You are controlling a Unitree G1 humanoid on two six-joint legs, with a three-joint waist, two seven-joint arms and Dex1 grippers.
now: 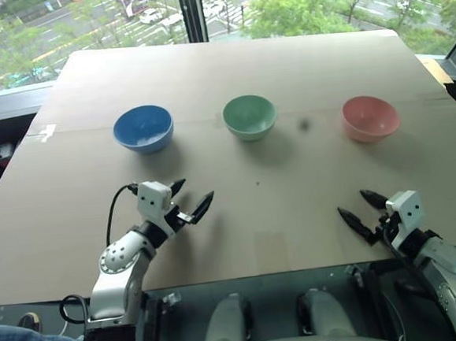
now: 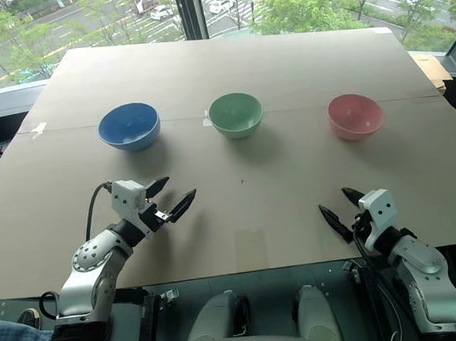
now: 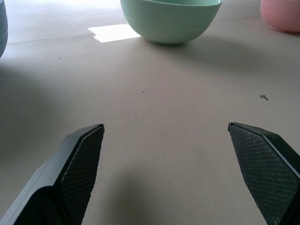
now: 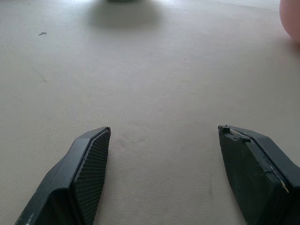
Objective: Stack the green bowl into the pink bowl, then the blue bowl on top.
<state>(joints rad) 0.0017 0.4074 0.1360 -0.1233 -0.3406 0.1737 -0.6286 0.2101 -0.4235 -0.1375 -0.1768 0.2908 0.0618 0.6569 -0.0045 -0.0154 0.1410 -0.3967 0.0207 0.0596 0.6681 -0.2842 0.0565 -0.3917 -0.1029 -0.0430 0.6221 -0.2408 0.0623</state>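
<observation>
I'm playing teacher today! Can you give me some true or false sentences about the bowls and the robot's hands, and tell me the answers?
1. The green bowl sits between the blue bowl and the pink bowl. True.
2. The green bowl is already stacked inside the pink bowl. False: all three bowls stand apart on the table, each empty.
3. The left gripper is open and holds nothing. True.
4. The right gripper is clamped on the pink bowl. False: it is open, near the table's front edge, well away from that bowl.
5. The blue bowl is upside down. False: it stands upright with its opening up.
</observation>
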